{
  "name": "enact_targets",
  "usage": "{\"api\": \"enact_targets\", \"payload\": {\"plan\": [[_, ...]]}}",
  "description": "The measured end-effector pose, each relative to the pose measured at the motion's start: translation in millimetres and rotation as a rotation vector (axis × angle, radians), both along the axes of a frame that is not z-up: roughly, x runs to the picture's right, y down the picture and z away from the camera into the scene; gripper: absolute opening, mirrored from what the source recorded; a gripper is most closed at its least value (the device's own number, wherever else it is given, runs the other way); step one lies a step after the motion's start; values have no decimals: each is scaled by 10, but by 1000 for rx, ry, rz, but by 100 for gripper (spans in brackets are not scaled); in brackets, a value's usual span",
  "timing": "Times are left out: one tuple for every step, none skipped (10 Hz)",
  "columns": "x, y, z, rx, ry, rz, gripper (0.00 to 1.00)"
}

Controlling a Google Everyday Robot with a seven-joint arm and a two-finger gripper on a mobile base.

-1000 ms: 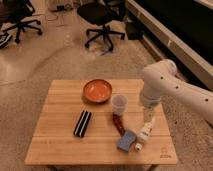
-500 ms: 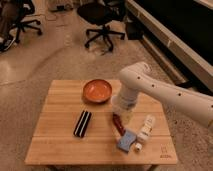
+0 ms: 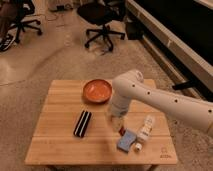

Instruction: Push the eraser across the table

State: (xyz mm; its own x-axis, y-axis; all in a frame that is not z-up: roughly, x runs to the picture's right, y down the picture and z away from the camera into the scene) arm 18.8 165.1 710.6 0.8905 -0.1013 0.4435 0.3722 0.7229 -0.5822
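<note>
The eraser (image 3: 82,123), a black oblong block with a pale stripe, lies on the left half of the table (image 3: 55,145), its long side running near to far. My white arm reaches in from the right over the middle of the table. The gripper (image 3: 114,119) hangs below the wrist, a short way right of the eraser and apart from it.
An orange bowl (image 3: 97,90) stands at the far middle of the table. A blue sponge-like block (image 3: 127,141), a small reddish-brown thing (image 3: 121,130) and a white bottle (image 3: 146,128) lie near the front right. Office chairs (image 3: 102,20) stand on the floor behind.
My arm has swung left over the table, bringing the gripper closer to the eraser. It now covers the pale cup that showed beside the bowl. The eraser has not moved.
</note>
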Motion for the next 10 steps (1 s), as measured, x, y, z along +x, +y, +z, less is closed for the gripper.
{"api": "enact_targets", "payload": {"plan": [[-79,73,-11,19,-32,-2,65],[-129,138,-8,33,-56,-6,65],[-177,242,15,46,-87,-13,65],[-187,279,23,49,-96,-15,65],[-191,277,22,49,-97,-15,65],[-199,277,22,49,-98,-16,65],[-203,278,22,49,-98,-17,65],[-202,279,22,49,-98,-17,65],[-199,278,22,49,-98,-17,65],[-196,276,28,49,-98,-16,65]]}}
